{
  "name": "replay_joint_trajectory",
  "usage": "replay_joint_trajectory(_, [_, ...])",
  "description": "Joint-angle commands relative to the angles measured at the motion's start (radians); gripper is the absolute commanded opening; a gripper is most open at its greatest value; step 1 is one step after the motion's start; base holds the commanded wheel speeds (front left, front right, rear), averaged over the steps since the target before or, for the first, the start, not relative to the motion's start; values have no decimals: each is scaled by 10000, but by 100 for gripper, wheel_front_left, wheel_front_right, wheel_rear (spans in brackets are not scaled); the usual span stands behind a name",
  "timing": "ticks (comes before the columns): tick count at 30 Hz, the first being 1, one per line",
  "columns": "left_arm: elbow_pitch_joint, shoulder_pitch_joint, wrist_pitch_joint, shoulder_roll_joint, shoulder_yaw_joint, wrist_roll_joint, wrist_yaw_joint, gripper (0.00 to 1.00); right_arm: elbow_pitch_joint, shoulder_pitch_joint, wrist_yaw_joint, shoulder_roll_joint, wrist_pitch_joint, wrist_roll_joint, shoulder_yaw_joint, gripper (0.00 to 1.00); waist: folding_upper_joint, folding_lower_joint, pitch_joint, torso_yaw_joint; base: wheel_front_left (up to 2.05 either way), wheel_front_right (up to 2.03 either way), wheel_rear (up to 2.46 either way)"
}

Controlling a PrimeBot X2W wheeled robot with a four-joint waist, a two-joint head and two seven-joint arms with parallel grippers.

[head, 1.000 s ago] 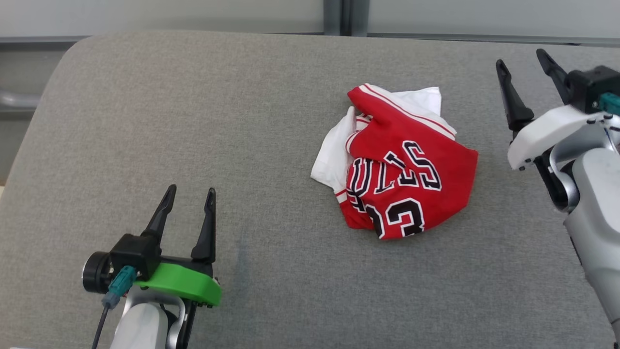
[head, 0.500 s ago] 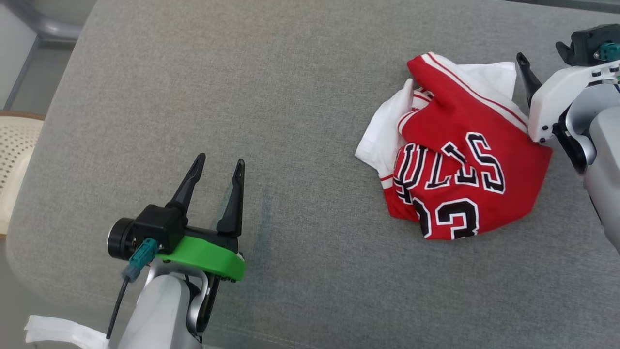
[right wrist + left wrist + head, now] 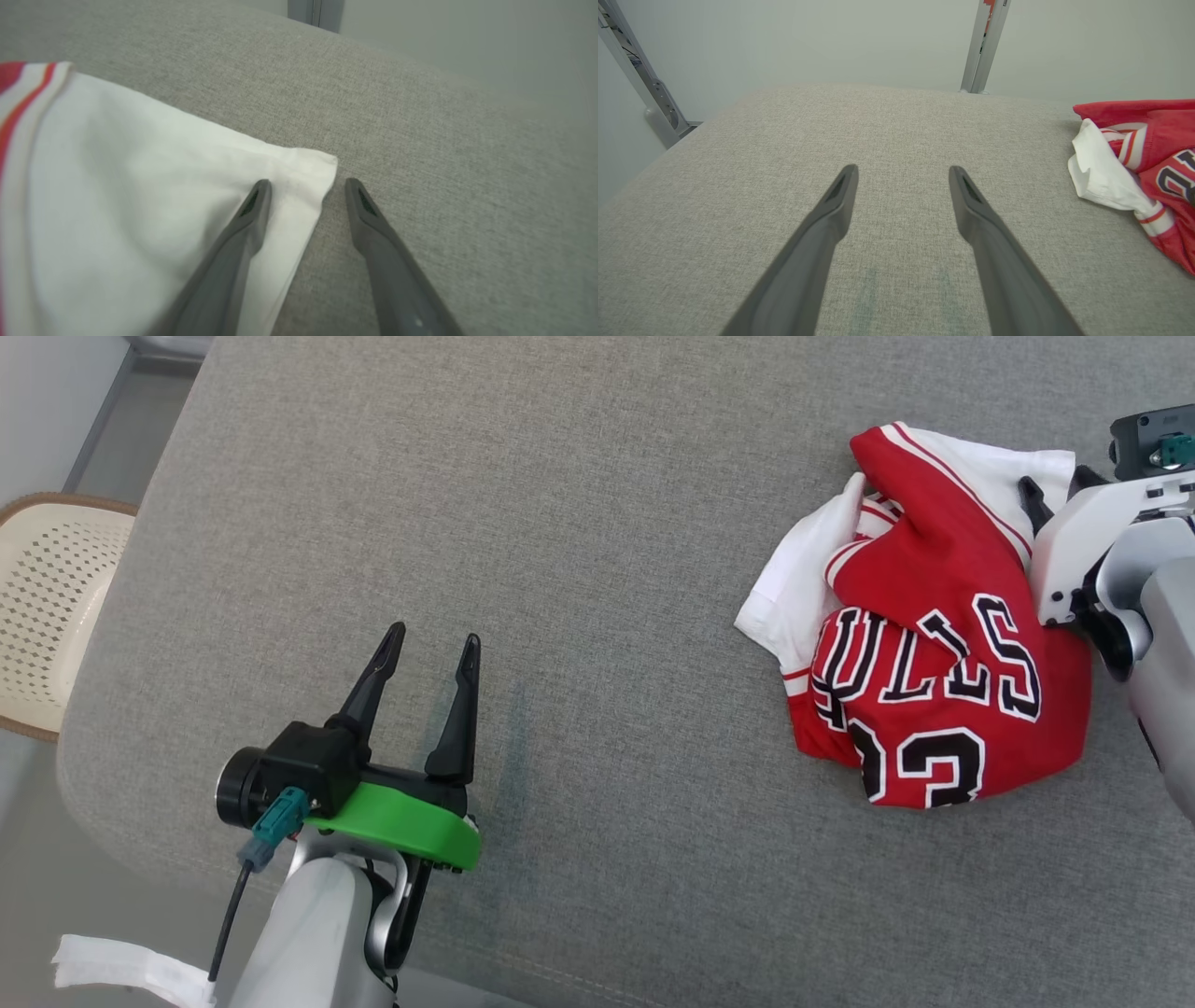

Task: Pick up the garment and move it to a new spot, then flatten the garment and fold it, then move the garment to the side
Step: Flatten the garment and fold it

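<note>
One crumpled red-and-white jersey garment (image 3: 934, 644) with black lettering, on one grey fabric-covered worktop (image 3: 607, 523). Two grippers: one left gripper (image 3: 435, 635) with one green collar, one right gripper (image 3: 307, 183) on one white mount, each with two long dark fingers (image 3: 822, 233), four in all. Off the worktop: one cream perforated plastic object with a brown rim (image 3: 51, 607), one white strip (image 3: 121, 971) at the head view's lower left, and two grey metal posts, one upright (image 3: 983, 46), one slanted (image 3: 649, 93).
</note>
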Motion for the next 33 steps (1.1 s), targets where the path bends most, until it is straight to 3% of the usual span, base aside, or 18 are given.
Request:
replay_joint_trajectory(1, [6, -105, -30, -3, 34, -43, -25, 100, 222, 230, -6, 59, 185, 131, 166, 0, 0, -1, -39, -17, 0, 0, 0])
replay_joint_trajectory(10, [114, 205, -30, -1, 255, 197, -25, 100, -352, -85, -12, 105, -1003, 684, 805, 0, 0, -1, -660, -336, 0, 0, 0])
replay_joint_trajectory(18, [169, 670, -30, 3, 699, 493, -24, 100, -1244, 62, -12, 616, -2175, 1225, 1716, 0, 0, -1, -1578, -809, 0, 0, 0])
replay_joint_trajectory(33, [-17, 1659, -30, 235, 1565, 754, -25, 100, -4379, 1335, -12, 1879, -2823, 2267, 3562, 0, 0, -1, -2740, -1029, 0, 0, 0])
